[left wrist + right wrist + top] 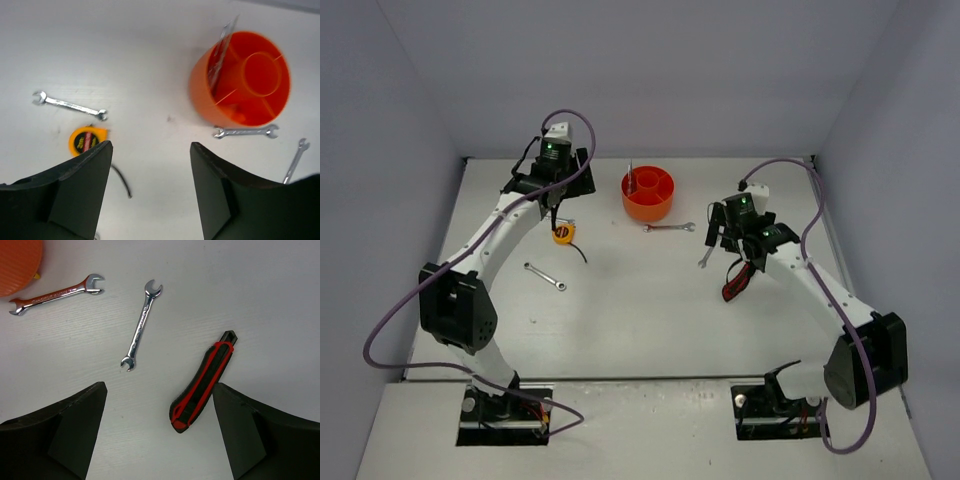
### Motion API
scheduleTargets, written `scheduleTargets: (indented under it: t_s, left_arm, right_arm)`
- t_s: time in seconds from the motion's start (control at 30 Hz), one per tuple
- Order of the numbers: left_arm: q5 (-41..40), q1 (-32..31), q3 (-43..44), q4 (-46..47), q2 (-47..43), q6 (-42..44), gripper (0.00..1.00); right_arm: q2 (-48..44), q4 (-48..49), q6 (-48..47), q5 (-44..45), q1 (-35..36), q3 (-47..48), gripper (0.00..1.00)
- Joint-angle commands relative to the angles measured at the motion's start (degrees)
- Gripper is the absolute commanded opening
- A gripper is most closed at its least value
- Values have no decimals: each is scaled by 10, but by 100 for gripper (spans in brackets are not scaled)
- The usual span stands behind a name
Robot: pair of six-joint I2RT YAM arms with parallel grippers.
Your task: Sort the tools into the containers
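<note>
Seen from above, the left gripper hangs over the far left part of the table. The tape measure lies just off its tips, the orange tub stands to its right, and the left wrench lies nearer the arm bases. The right gripper hovers over the right wrench. The utility knife is a little nearer the arm bases, and the middle wrench lies to its left.

In the left wrist view, the left gripper's jaws stand apart with nothing between them. The tape measure lies just ahead of the left finger, and a fourth wrench lies beyond it. The tub stands upright ahead of the right finger, with a clear packet in one outer compartment. The middle wrench lies against or just beside its near wall.

In the right wrist view, the right gripper's jaws are spread wide and hold nothing. The utility knife lies on the table between the fingers, close to the right one. The right wrench is ahead, and the middle wrench is farther ahead to the left, by the tub's edge.
</note>
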Motion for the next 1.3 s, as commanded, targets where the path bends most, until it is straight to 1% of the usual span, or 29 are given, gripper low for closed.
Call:
scheduleTargets:
  t_s: [0.0,0.1,0.2,0.43,0.5,0.67,0.77,0.9,1.13,1.23,1.27]
  left_arm:
    - [-20,24,-81,-37,-64,-55,60]
    - [-29,46,-129,-57,-89,-93,60]
    - [-18,74,-183,-60,-103,-130,60]
    - [-33,98,-253,-73,-112,-215,60]
    - [-45,99,-260,-87,-104,-247,60]
    - [-70,100,-261,-98,-84,-289,59]
    - [-66,104,-248,-109,-58,-305,58]
    - [-57,108,-247,-109,-28,-324,53]
    - [-47,109,-245,-111,6,-351,52]
    - [-48,109,-248,-116,12,-363,47]
    - [-49,109,-249,-116,13,-366,47]
  right_arm:
    - [43,19,35,3,-4,44,83]
    - [64,19,37,0,-4,59,82]
    - [81,19,34,1,-4,72,82]
    - [90,20,30,-4,-3,75,82]
    - [87,21,27,-4,-3,68,82]
    - [65,21,24,-3,-4,41,82]
    - [52,22,16,-3,-4,28,82]
    - [35,22,6,-3,-4,14,82]
    - [16,22,-3,0,-4,1,83]
    - [13,23,-5,0,-4,-3,83]
    - [13,22,-5,1,-4,-3,83]
